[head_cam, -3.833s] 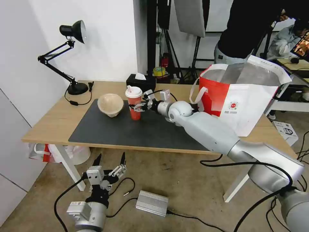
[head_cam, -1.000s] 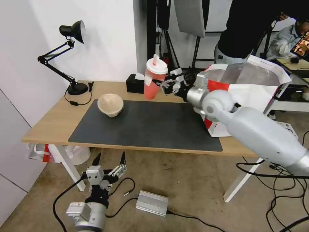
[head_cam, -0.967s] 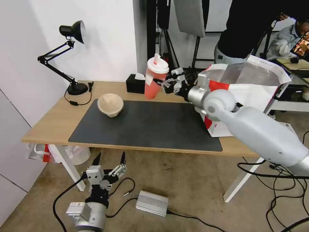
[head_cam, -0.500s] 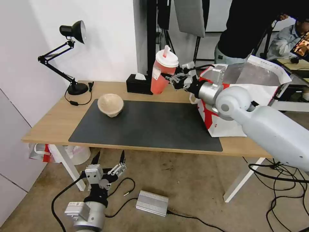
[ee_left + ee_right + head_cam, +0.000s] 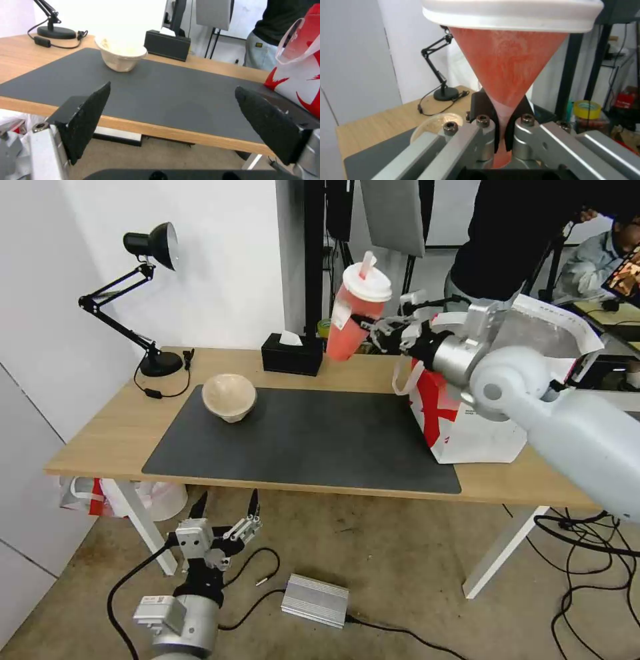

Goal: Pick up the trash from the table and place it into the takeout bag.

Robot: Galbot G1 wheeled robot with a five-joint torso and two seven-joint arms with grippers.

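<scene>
My right gripper (image 5: pixel 373 325) is shut on the tall red cup (image 5: pixel 353 319) with a white lid, holding it tilted high above the table's (image 5: pixel 100 433) back edge, just left of the takeout bag (image 5: pixel 493 400). In the right wrist view the red cup (image 5: pixel 506 67) is pinched between the fingers (image 5: pixel 483 130). The beige pulp bowl (image 5: pixel 229 397) sits on the dark mat's (image 5: pixel 300 440) far left corner; the left wrist view also shows this bowl (image 5: pixel 120 53). My left gripper (image 5: pixel 225 508) is held open in front of the table's front edge, higher than the table top.
A black desk lamp (image 5: pixel 143 293) stands at the back left and a black tissue box (image 5: pixel 292 355) at the back centre. A silver box (image 5: pixel 315 600) and cables lie on the floor. A red-and-white plastic bag (image 5: pixel 87 493) hangs under the table. A person stands behind the bag.
My right gripper has lifted the red cup off the mat and carried it up and right toward the takeout bag. The left arm has stayed put.
</scene>
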